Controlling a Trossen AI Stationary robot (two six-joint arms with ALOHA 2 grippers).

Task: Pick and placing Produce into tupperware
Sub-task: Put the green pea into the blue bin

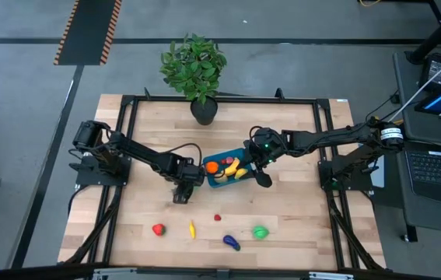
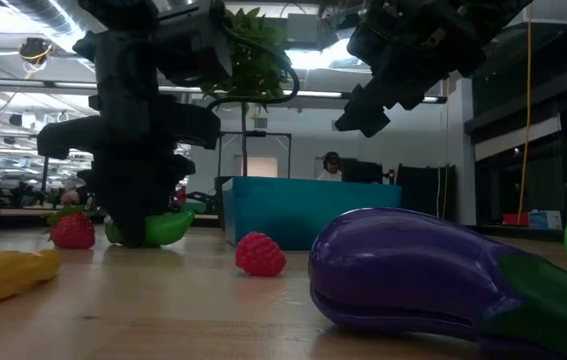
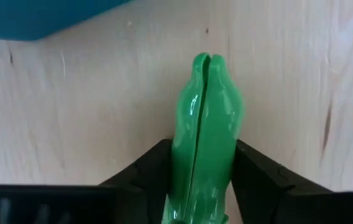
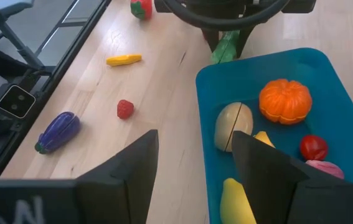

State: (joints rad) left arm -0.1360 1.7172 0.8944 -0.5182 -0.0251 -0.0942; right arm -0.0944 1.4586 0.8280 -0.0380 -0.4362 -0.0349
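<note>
A long green toy vegetable (image 3: 206, 112) lies on the wooden table just near-left of the teal tupperware (image 1: 214, 183), with my left gripper (image 3: 204, 152) shut on it. The tupperware holds an orange pumpkin (image 4: 285, 99), a red tomato (image 4: 313, 147) and yellow pieces. My right gripper (image 4: 195, 155) hovers open over the tupperware's right part, with nothing between its fingers. On the near part of the table lie a strawberry (image 1: 158, 229), a yellow piece (image 1: 191, 229), a raspberry (image 1: 218, 218), a purple eggplant (image 1: 231, 243) and a green piece (image 1: 260, 232). My left gripper pinches the green vegetable's two long sides (image 3: 185, 155) between its two fingers (image 3: 151, 165). The fingers come from above, pointing steeply down, and lie across it. In the low view the vegetable's underside (image 2: 168, 232) rests on the table.
A leafy potted plant (image 1: 197, 70) stands at the table's far edge, behind the tupperware. A black frame (image 1: 127, 105) runs around the tabletop. Bare wood shows left of the left arm and between the tupperware and the loose produce.
</note>
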